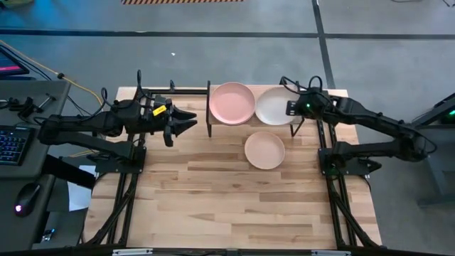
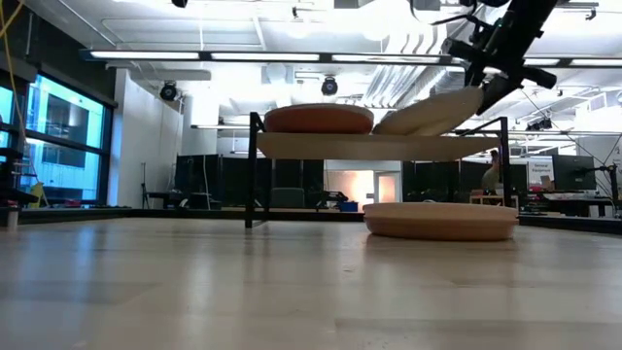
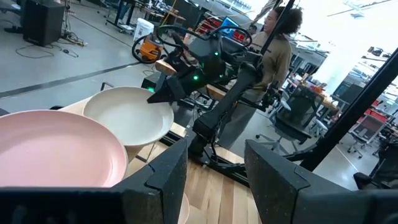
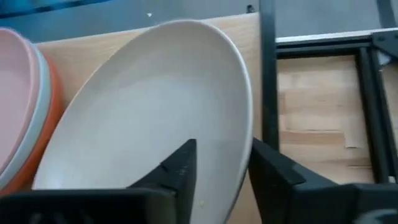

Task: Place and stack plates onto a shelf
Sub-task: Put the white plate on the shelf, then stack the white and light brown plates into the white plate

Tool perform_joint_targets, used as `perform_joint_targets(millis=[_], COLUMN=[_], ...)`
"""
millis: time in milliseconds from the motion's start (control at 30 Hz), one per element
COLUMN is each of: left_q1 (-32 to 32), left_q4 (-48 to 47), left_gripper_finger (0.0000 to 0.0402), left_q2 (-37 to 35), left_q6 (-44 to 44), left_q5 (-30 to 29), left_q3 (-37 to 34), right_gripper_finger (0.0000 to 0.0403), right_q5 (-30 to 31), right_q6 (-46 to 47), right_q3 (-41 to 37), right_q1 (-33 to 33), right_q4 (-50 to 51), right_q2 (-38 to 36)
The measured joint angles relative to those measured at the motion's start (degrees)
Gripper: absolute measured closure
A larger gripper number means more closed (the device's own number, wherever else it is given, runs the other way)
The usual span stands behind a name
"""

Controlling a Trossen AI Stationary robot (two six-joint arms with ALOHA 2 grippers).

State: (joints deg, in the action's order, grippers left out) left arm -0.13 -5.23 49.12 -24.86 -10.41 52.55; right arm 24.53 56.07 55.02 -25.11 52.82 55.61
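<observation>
Your right end effector was opening to release the cream plate, tilted on the shelf beside the pink stack. Next you needed to lower it flat, then move clear.

Your left end effector waited open.

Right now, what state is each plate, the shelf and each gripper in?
Pink plate stack: flat on shelf.
Cream plate: tilted on shelf.
Peach plate: flat on table.
Shelf: upright.
Right gripper: opening at cream plate.
Left gripper: open, empty.

Open robotics lab: workstations, office chair, ceiling ducts.
</observation>
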Motion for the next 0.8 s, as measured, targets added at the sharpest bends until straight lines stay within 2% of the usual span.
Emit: perform_joint_targets(millis=[200, 467, 600, 700, 800], left_q1=[0.0, 0.0, 0.0, 0.0, 0.0], left_q4=[0.0, 0.0, 0.0, 0.0, 0.0], left_gripper_finger=[0.0252, 0.0252, 0.0252, 0.0252, 0.0252], left_q2=[0.0, 0.0, 0.0, 0.0, 0.0], left_q6=[0.0, 0.0, -0.6, -0.5, -0.5], left_q5=[0.0, 0.0, 0.0, 0.0, 0.0], left_q3=[0.0, 0.0, 0.0, 0.0, 0.0], right_gripper_finger=[0.0240, 0.0236, 0.0236, 0.0248, 0.0296], right_q5=[-0.4, -1.4, -3.0, -6.1, -5.1], right_q6=[-5.5, -11.8, -14.1, -16.1, -15.7], right_q3=[0.0, 0.1, 2.5, 4.5, 4.8], right_q1=[-4.1, -8.5, -9.2, -8.3, -6.1], right_q4=[-0.8, -4.7, -3.9, 0.6, 8.5], right_q2=[-0.2, -0.3, -0.7, -1.2, -1.9])
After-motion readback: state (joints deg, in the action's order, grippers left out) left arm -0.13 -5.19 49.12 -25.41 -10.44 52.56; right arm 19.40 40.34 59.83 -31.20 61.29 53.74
